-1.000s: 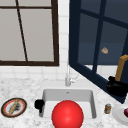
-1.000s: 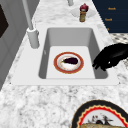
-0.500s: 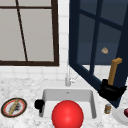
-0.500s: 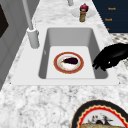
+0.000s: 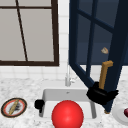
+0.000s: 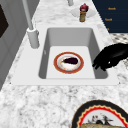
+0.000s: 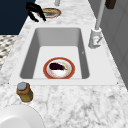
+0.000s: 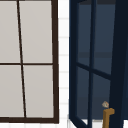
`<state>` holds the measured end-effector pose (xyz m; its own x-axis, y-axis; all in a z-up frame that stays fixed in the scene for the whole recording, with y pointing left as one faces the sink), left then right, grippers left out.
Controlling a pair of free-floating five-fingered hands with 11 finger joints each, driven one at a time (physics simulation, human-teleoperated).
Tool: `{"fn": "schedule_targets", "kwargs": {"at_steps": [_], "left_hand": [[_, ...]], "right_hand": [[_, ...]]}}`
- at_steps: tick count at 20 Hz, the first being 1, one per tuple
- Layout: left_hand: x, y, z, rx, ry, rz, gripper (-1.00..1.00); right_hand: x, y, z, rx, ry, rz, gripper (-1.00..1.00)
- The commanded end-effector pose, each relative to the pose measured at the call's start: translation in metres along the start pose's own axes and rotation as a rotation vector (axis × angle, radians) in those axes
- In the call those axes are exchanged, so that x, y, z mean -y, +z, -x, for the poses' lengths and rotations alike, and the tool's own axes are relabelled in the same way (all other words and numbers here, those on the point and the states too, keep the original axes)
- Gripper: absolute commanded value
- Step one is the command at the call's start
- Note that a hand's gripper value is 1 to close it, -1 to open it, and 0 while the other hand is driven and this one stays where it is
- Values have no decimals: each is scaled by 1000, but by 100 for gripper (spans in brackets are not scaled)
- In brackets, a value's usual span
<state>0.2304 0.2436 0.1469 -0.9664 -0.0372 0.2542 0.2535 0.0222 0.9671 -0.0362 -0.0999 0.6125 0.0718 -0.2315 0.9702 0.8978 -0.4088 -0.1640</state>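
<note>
The right hand (image 5: 101, 95), glossy black, hung at the foot of the open glass-paned cabinet door, its fingers curled around the lower end of the brown, L-shaped handle (image 5: 103, 75). The door was dark navy with slim bars and stood swung outward over the counter. A small tan object showed through the glass just above the handle. In the upper view the handle (image 8: 107, 117) showed as a bent wooden bar below the tan object.

The left hand (image 5: 39, 104) floated at the sink's left front corner; in the left side view it (image 6: 111, 57) hovered over the sink's rim with fingers bent downward, holding nothing.

The sink (image 6: 50, 37) was a smooth, white rectangular basin set in a speckled marble counter (image 6: 37, 100). On its floor lay a round plate (image 6: 57, 68) with a red rim, carrying a dark, oval eggplant (image 6: 70, 60). A grey tubular faucet (image 6: 32, 32) stood behind the basin. A shiny red ball (image 5: 67, 115) sat in front in the front view. A patterned plate (image 5: 14, 107) lay on the counter to the left, a plain white one (image 7: 20, 117) to the right, beside a small amber jar (image 7: 24, 92) with a grey lid.
</note>
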Motion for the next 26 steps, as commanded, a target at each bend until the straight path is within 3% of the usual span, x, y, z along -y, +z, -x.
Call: {"fn": "schedule_targets", "kwargs": {"at_steps": [1, 26], "left_hand": [[0, 0, 0, 0, 0, 0, 0], [0, 0, 0, 0, 0, 0, 0]], "right_hand": [[33, 4, 36, -7, -25, 3, 100], [89, 110, 76, 12, -121, 250, 100]]}}
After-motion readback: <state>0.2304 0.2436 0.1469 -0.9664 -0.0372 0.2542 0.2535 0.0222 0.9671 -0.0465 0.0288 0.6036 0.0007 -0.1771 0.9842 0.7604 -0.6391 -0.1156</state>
